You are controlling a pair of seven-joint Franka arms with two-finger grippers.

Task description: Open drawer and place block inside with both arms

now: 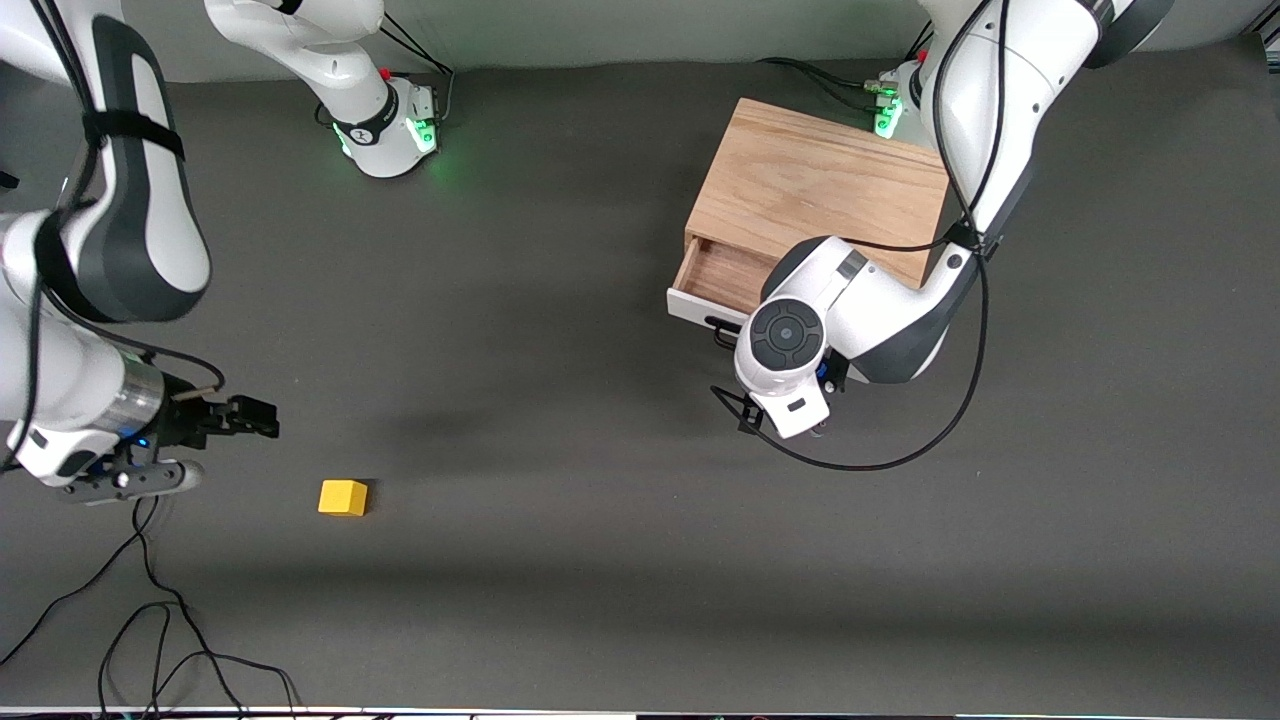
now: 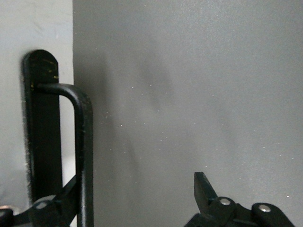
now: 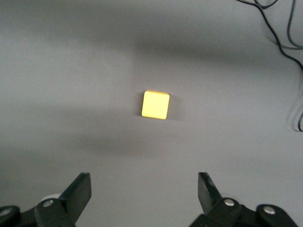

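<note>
Drawer (image 1: 722, 273) sits partly open; left gripper (image 2: 137, 203), fingers spread, straddles its black handle (image 2: 80, 156). Pull straight toward seven o'clock, squarely. Right gripper (image 3: 144, 194), wide open and empty, hovers near the block (image 1: 343, 497), at the table's eight o'clock.

**What sits on the grey table**

The table (image 1: 560, 300) is dark grey; a small yellow block (image 1: 343, 497) lies on it toward the right arm's end; a wooden box (image 1: 815, 190) with its drawer (image 1: 722, 279) pulled out sits toward the left arm's end; black cables (image 1: 160, 640) lie near the front camera.
</note>
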